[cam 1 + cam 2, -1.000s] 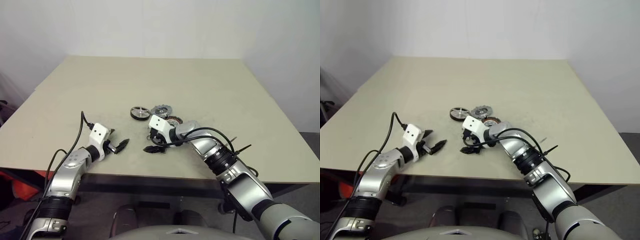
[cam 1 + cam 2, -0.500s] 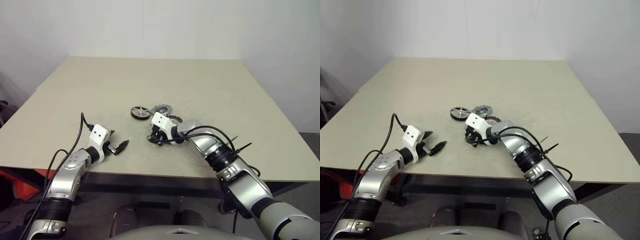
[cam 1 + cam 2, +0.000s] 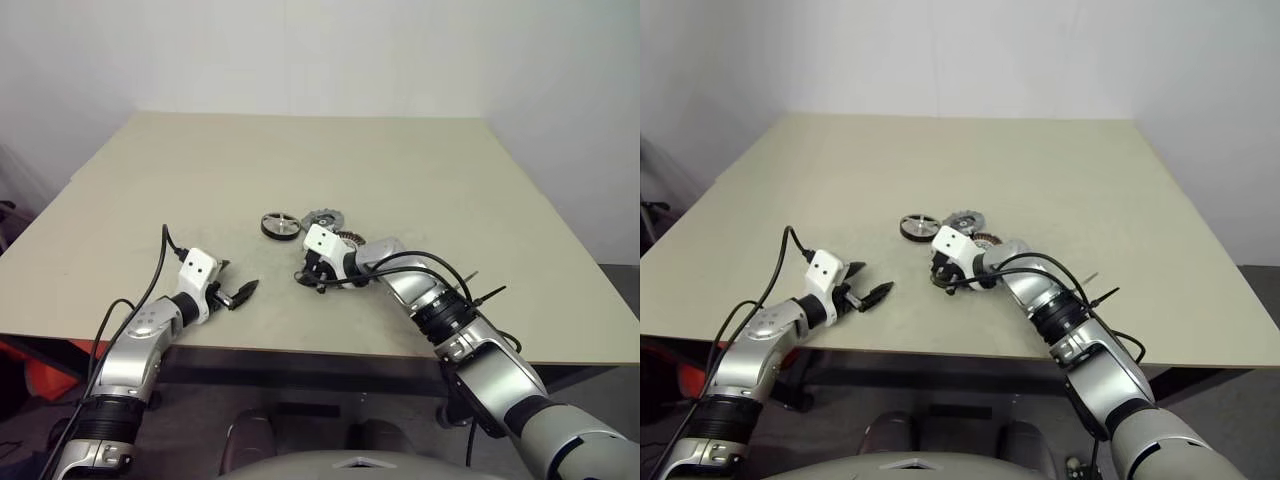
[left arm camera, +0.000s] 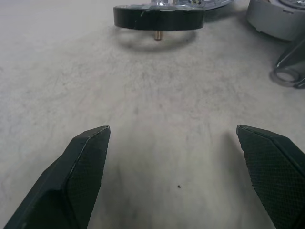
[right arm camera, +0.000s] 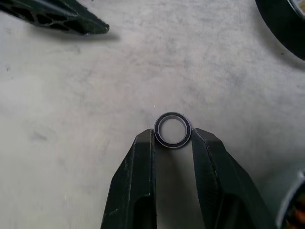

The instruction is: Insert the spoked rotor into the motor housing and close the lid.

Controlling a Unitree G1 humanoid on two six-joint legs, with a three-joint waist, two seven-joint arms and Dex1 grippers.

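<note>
Right hand (image 5: 172, 138) pinched together on a small thin ring (image 5: 172, 130), left hand (image 4: 178, 167) spread wide apart, empty above the table (image 4: 157, 95)

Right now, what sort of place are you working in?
Likely a lab or test bench: a bare beige table against a plain white wall, with just a few motor parts laid out, a rotor, a lid and a small ring.

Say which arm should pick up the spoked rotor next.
Left, probably. The left gripper is open and empty, facing the spoked rotor. The right gripper is shut on a small ring.
</note>
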